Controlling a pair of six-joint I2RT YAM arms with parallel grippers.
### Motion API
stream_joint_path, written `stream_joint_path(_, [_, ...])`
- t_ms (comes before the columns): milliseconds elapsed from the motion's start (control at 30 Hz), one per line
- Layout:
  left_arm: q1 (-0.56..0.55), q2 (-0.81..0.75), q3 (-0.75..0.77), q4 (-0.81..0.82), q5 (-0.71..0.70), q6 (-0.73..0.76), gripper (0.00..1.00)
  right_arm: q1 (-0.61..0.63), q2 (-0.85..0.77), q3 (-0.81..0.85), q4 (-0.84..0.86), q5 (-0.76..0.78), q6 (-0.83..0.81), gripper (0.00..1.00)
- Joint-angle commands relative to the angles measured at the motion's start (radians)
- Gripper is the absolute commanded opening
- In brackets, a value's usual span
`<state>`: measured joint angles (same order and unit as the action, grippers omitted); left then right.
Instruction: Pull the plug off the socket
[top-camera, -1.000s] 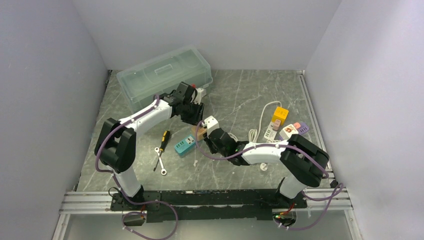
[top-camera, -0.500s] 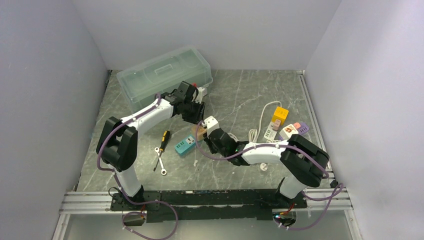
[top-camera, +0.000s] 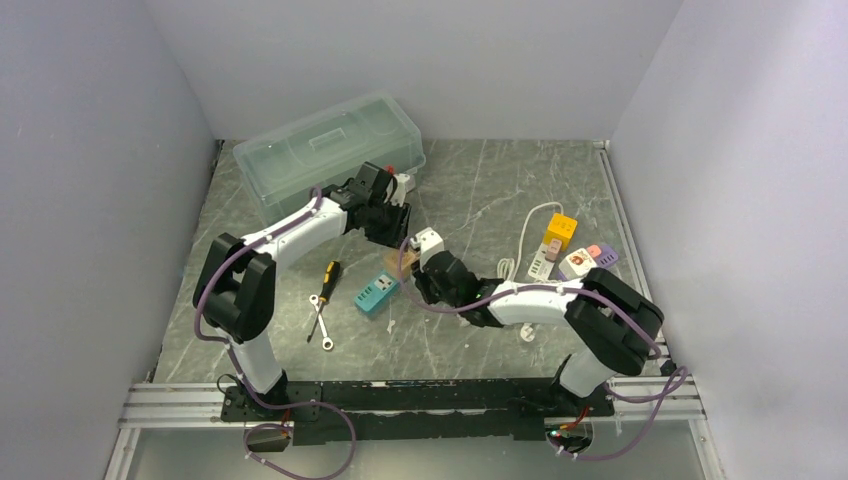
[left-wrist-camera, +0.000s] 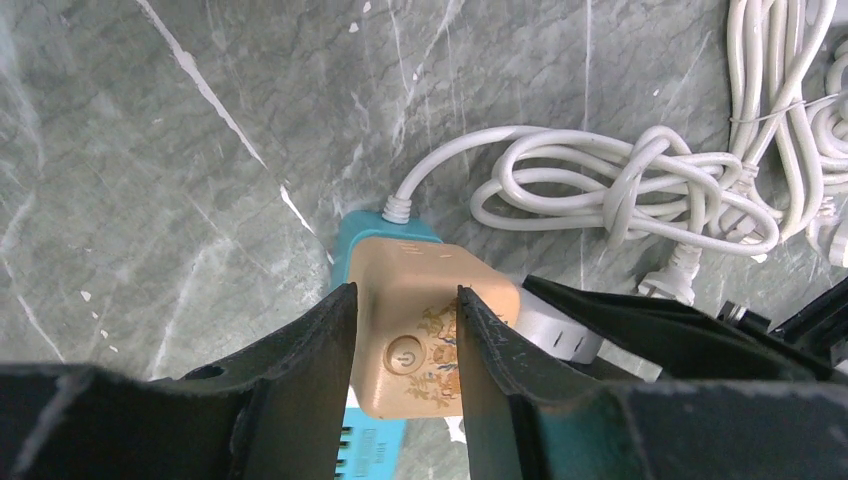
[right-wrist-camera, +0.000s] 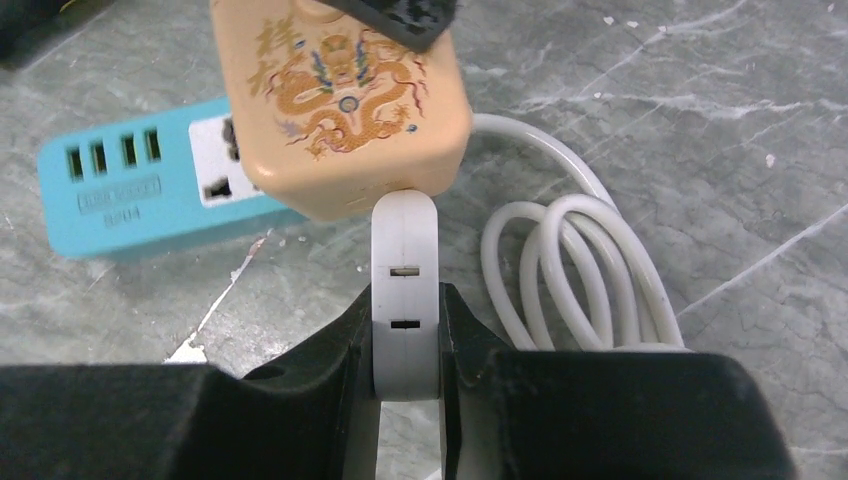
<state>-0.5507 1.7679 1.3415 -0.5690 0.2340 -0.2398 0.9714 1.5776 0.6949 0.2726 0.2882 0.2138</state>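
Note:
The socket is a beige cube (left-wrist-camera: 410, 330) with a power button and a dragon print (right-wrist-camera: 340, 100). My left gripper (left-wrist-camera: 405, 300) is shut on its two sides and holds it just above the table. A flat white plug (right-wrist-camera: 404, 260) sits flush against the cube's near face, and no prongs show. My right gripper (right-wrist-camera: 405, 300) is shut on that plug. In the top view both grippers meet at the cube (top-camera: 397, 262) in the middle of the table.
A teal power strip (top-camera: 376, 293) lies under the cube, and its white cable is coiled (left-wrist-camera: 620, 190) beside it. A clear plastic box (top-camera: 330, 150) stands at the back left. A screwdriver (top-camera: 328, 275) and a wrench (top-camera: 320, 325) lie left. Small coloured sockets (top-camera: 575, 250) lie right.
The right wrist has shifted slightly up and to the right in the top view. The teal strip has slid a little to the right. Both grips are unchanged.

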Motion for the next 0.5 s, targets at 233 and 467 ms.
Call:
stream_joint_path(233, [-0.008,0.082,-0.063,-0.139,-0.127,0.073,0.44,-0.118,-0.062,-0.025,0.054,-0.139,0.01,0.0])
stream_joint_path(467, [-0.01,0.033,-0.055,-0.126,-0.134,0.072,0.63,-0.051,-0.047,-0.008,0.045,-0.089,-0.022,0.0])
